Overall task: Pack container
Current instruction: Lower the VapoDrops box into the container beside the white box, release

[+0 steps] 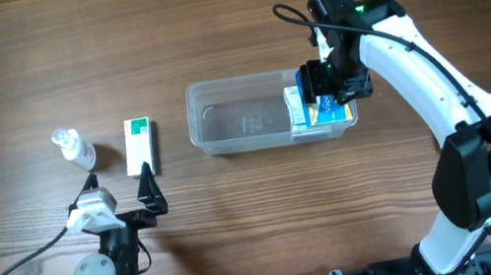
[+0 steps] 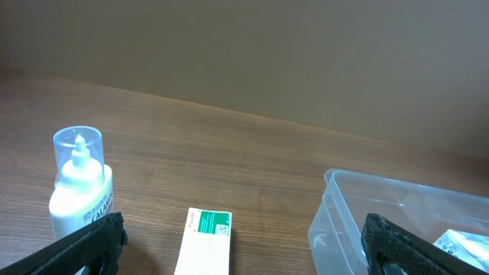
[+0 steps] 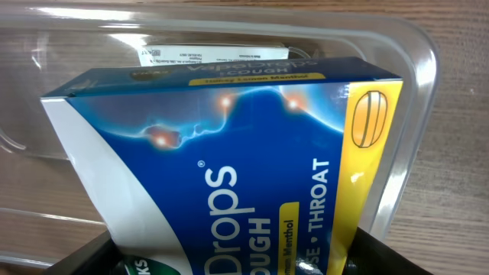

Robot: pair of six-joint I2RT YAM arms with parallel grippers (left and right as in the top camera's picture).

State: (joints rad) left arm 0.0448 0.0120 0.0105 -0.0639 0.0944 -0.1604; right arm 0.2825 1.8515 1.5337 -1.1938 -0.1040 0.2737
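- We see a brown wooden table (image 1: 12,57) with bare boards along its far side and on both sides of the objects; in the left wrist view a plain tan wall stands behind it.
- The container (image 1: 237,119) lies at the middle of the table with its long side running left to right. Its left part is bare.
- The right gripper (image 1: 329,83) hangs over the container's right end, its fingers pinching a blue cough-drop box (image 3: 229,176).
- In the right wrist view that box is tilted inside the tub, close to the rounded right wall (image 3: 416,114). We cannot tell whether it touches the floor.
- A white labelled box (image 3: 214,53) lies in the container to the left of the blue one.
- The left gripper (image 1: 148,192) sits near the table's front edge, well apart from the container, and its fingers (image 2: 84,248) are spread wide around nothing.
- Just beyond those fingers lies a white-and-green box (image 1: 140,145), and to its left a small clear-capped bottle (image 1: 74,148) stands upright.
- In the left wrist view the container's near corner (image 2: 344,206) shows beside the right finger.
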